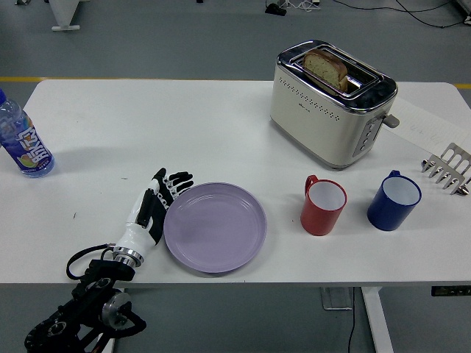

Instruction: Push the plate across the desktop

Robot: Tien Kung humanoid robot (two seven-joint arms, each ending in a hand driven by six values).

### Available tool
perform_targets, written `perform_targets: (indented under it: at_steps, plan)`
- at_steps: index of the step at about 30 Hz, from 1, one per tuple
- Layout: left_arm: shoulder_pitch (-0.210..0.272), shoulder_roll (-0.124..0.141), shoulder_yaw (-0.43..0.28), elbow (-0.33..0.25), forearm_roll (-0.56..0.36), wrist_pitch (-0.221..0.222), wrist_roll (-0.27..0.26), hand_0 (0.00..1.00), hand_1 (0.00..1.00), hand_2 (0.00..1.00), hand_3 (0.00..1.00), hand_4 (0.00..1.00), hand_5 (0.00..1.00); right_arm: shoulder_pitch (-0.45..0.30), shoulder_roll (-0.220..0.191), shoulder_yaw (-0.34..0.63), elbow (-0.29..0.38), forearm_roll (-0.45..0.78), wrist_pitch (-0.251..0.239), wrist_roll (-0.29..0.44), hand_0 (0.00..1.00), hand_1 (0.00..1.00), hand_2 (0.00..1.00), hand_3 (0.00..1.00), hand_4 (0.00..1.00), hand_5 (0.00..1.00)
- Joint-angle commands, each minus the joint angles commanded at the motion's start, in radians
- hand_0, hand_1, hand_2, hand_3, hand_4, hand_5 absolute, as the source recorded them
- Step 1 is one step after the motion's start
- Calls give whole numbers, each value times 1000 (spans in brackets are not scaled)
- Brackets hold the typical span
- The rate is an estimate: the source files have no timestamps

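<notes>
The blue bottle [22,143] at the left edge of the table has a label with big white letters, but they are too blurry to read. The toaster [331,103] has a small mark, too tiny to read.

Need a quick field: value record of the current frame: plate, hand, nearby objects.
plate: purple plate, empty, flat near the table's near edge
left robot hand: fingers extended, flat against the plate's left rim, holding nothing
right robot hand: not in view
red mug: upright, right of plate, a gap between them
blue mug: upright, right of red mug
toaster: far right, bread slice in slot
bottle: upright at left edge
rack: metal, at right edge
</notes>
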State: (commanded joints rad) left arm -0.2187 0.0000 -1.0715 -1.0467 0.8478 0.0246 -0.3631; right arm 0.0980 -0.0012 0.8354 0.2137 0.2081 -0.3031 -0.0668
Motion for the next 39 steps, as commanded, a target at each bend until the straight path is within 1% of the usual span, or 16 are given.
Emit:
perform_targets:
  at_steps: [9, 14, 18, 23, 28, 31, 33, 36, 37, 39]
  plan:
    - [-6, 0, 55, -2, -10, -2, 0, 785, 769, 740, 619, 534, 998, -2, 0, 1, 0, -3, 1, 0, 566, 474, 616, 623, 403, 578]
    - [-17, 0, 61, -5, -12, -2, 0, 784, 769, 740, 619, 534, 998, 1, 1, 0, -1, -3, 3, 0, 567, 475, 616, 623, 403, 580]
    - [-29, 0, 41, -6, -10, 1, -1, 785, 769, 740, 619, 533, 998, 5, 1, 2, -1, -5, 3, -1, 567, 475, 616, 624, 403, 580]
    - [-41, 0, 0, -14, -4, 5, -2, 785, 769, 740, 619, 533, 998, 7, 1, 1, -1, -6, 4, -1, 567, 475, 616, 624, 403, 580]
    - [-45, 0, -71, -27, 11, 11, 0, 785, 769, 740, 620, 532, 998, 9, 1, 0, -2, -7, 7, -1, 567, 475, 616, 625, 402, 583]
    - [-40, 0, -125, -41, 30, 13, 13, 784, 764, 739, 620, 534, 998, 11, 1, -2, -2, -2, 8, 1, 566, 475, 616, 624, 403, 583]
    - [-38, 0, -144, -45, 35, 13, 21, 784, 764, 739, 620, 534, 998, 11, 1, -4, -2, 1, 9, 1, 566, 475, 616, 624, 403, 583]
    - [-29, 3, -210, -58, 67, -2, 72, 789, 765, 739, 635, 538, 998, 11, 1, -7, -2, 6, 9, 2, 567, 475, 616, 624, 403, 583]
    - [-25, 11, -237, -62, 79, -10, 94, 789, 765, 739, 635, 538, 998, 11, 1, -10, -2, 9, 10, 2, 567, 475, 616, 624, 403, 583]
    - [-20, 24, -273, -66, 90, -19, 115, 789, 765, 739, 635, 538, 998, 11, 1, -12, -3, 13, 10, 3, 567, 475, 616, 624, 403, 583]
